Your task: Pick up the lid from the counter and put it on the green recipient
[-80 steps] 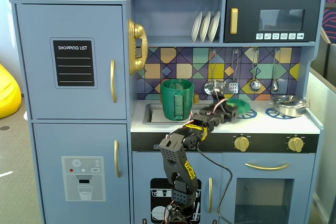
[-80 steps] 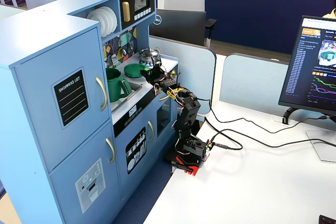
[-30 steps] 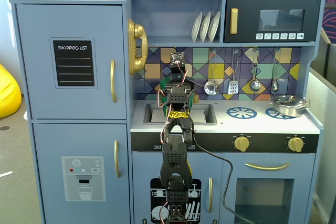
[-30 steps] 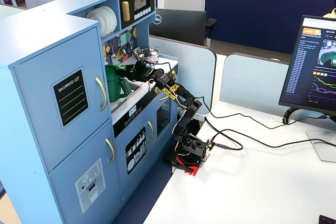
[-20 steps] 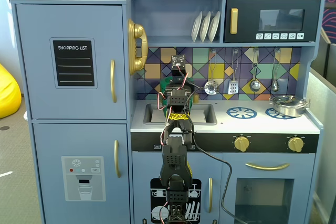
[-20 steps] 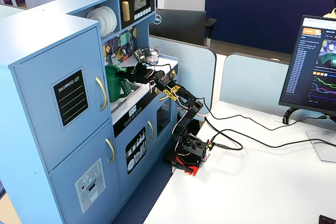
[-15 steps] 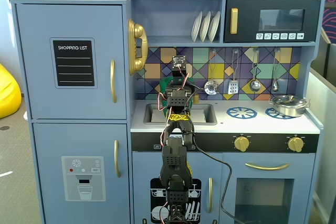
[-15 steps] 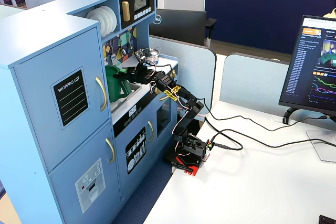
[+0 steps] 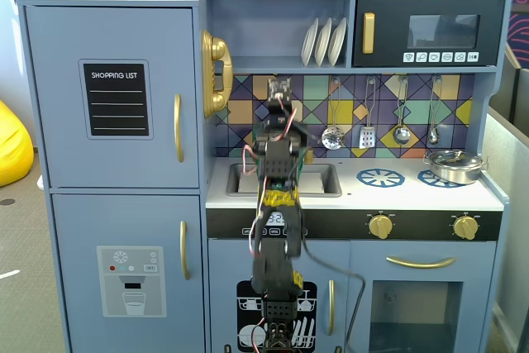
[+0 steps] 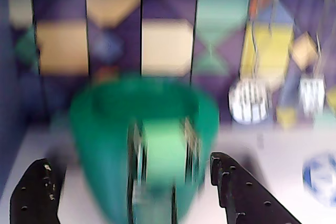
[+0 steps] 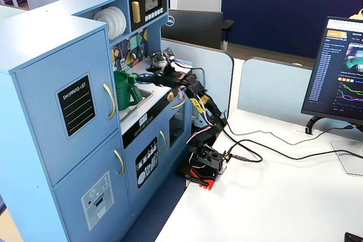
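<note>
The green recipient [image 10: 105,129] fills the middle of the blurred wrist view, with its lighter green strap handle [image 10: 163,150] facing me. It stands in the sink in front of the patterned back wall. My gripper [image 10: 130,160] is open and empty, with one black finger on each side of the recipient and not touching it. In a fixed view the recipient [image 11: 122,90] stands in the sink and my gripper [image 11: 148,76] is just right of it. In the front fixed view my arm [image 9: 277,163] hides the recipient. The lid does not show in any view.
A silver pot [image 9: 453,164] sits on the right burner, and a blue burner ring [image 9: 380,177] lies left of it. The sink recess [image 9: 322,179] is behind my arm. Utensils [image 9: 368,134] hang on the back wall. A shelf with plates [image 9: 324,41] is overhead.
</note>
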You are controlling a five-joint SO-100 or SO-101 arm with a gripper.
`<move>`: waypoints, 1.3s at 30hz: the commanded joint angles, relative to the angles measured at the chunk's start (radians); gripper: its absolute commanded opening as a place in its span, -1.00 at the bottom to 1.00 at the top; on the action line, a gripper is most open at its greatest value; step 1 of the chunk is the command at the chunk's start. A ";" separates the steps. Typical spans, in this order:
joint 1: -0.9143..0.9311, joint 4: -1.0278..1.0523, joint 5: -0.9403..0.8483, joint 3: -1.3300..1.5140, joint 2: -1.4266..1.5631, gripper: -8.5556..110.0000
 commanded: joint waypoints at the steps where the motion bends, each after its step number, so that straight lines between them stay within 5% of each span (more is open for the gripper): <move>1: -0.002 0.094 0.012 0.224 0.258 -0.34; 7: 0.014 0.178 0.086 0.641 0.480 -0.57; 12: 0.006 0.224 -0.020 0.980 0.548 -0.86; 24: -0.095 0.276 0.262 1.427 0.647 -0.86; 33: -0.100 0.630 0.224 1.485 0.767 -0.84; 39: -0.072 0.641 0.206 1.485 0.769 -0.83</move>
